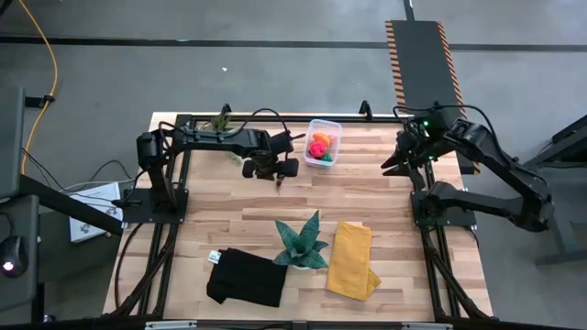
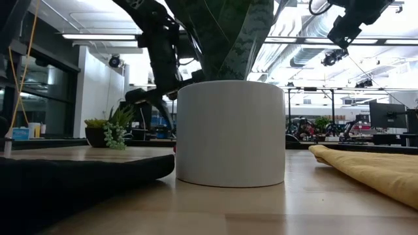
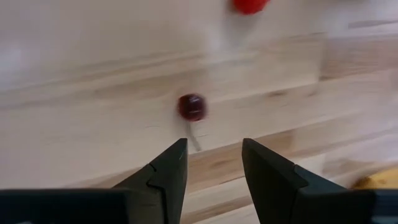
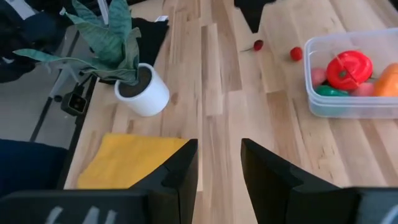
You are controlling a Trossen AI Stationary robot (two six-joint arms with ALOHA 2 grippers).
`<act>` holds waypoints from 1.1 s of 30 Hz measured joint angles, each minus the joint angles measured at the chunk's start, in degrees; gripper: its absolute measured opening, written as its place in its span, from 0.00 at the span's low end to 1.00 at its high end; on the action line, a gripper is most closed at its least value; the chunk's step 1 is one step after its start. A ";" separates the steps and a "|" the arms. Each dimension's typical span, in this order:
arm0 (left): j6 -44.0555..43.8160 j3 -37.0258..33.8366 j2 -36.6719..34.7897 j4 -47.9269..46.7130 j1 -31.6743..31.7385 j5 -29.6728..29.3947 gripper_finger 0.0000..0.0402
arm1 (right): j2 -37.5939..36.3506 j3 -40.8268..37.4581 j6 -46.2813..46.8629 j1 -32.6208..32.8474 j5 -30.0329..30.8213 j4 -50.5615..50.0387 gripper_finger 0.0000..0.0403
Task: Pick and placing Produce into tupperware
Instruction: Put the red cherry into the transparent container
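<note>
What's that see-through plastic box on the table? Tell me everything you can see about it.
The tupperware is a small clear plastic tub, rectangular with rounded corners and no lid on it. It sits upright and flat on the wooden table, near the far edge between the two arms. Inside lie toy produce pieces: a red one, a green one and an orange one. Neither gripper touches it.

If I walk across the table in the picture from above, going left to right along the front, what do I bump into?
Black cloth → teal spiky plant in its white pot → folded yellow cloth.
</note>
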 joint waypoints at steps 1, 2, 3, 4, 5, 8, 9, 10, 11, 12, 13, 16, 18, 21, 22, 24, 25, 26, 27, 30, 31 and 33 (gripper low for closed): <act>-0.17 -0.09 0.10 -0.51 0.00 -0.11 0.36 | -0.10 0.00 -0.02 -0.36 -0.12 0.13 0.28; -0.26 -0.11 0.09 -0.45 -0.03 -0.51 0.36 | -0.20 0.00 -0.02 -0.75 -0.13 0.43 0.28; -0.38 -0.06 0.05 -0.01 -0.25 -0.96 0.36 | -0.20 0.00 -0.03 -1.09 -0.13 0.82 0.28; -0.41 -0.05 0.04 0.04 -0.30 -1.39 0.36 | -0.21 0.01 -0.03 -1.33 -0.11 1.11 0.28; -0.41 -0.05 0.04 -0.17 -0.31 -1.48 0.36 | -0.21 0.00 -0.01 -1.51 -0.11 1.23 0.28; -0.41 -0.05 0.04 -0.47 -0.31 -1.58 0.36 | -0.25 0.00 -0.01 -1.89 -0.14 1.50 0.28; -0.41 -0.05 0.04 -0.57 -0.31 -1.62 0.36 | -0.25 0.02 -0.01 -2.00 -0.11 1.69 0.28; -0.43 -0.05 0.04 -0.62 -0.31 -1.85 0.36 | -0.25 0.02 -0.01 -2.14 -0.13 1.98 0.28; -0.48 -0.05 0.12 -0.54 -0.31 -2.28 0.36 | -0.25 0.02 -0.03 -2.32 -0.09 2.25 0.28; -0.55 -0.05 0.28 -0.44 -0.31 -2.50 0.36 | -0.25 0.02 -0.01 -2.47 -0.11 2.57 0.28; -0.56 -0.05 0.46 -0.59 -0.30 -2.52 0.36 | -0.25 0.00 -0.01 -2.65 -0.11 2.86 0.28; -0.59 -0.03 1.28 0.06 -0.20 -2.72 0.36 | -0.25 0.01 -0.02 -2.92 -0.09 3.51 0.28; -0.56 -0.10 1.66 -0.71 -0.20 -2.40 0.35 | -0.25 0.01 -0.03 -2.96 -0.09 3.62 0.28; -0.52 -0.05 1.50 -0.34 -0.20 -2.50 0.35 | -0.25 0.01 -0.01 -2.96 -0.09 3.61 0.28; -0.52 -0.05 1.50 -0.55 -0.20 -2.53 0.35 | -0.25 0.02 -0.02 -2.96 -0.09 3.61 0.28; -0.52 -0.05 1.50 -0.64 -0.20 -2.66 0.35 | -0.23 0.02 0.00 -2.96 -0.09 3.65 0.28; -0.50 -0.05 1.50 -0.70 -0.20 -2.68 0.35 | -0.24 0.00 0.03 -2.96 -0.08 3.78 0.28; -0.50 -0.05 1.50 -0.81 -0.20 -2.68 0.35 | -0.25 0.00 0.03 -2.96 -0.09 3.95 0.28; -0.50 -0.05 1.50 -0.81 -0.20 -2.68 0.35 | -0.25 0.01 0.04 -2.96 -0.08 3.99 0.28; -0.35 -0.05 1.50 -0.81 -0.20 -3.44 0.35 | -0.25 0.00 0.12 -2.96 -0.07 3.99 0.28; -0.37 -0.05 1.50 -0.81 -0.20 -3.89 0.35 | -0.25 0.02 0.14 -2.96 -0.07 3.99 0.28; -0.35 -0.05 1.50 -0.79 -0.20 -4.37 0.35 | -0.25 0.00 0.16 -2.96 -0.07 3.99 0.28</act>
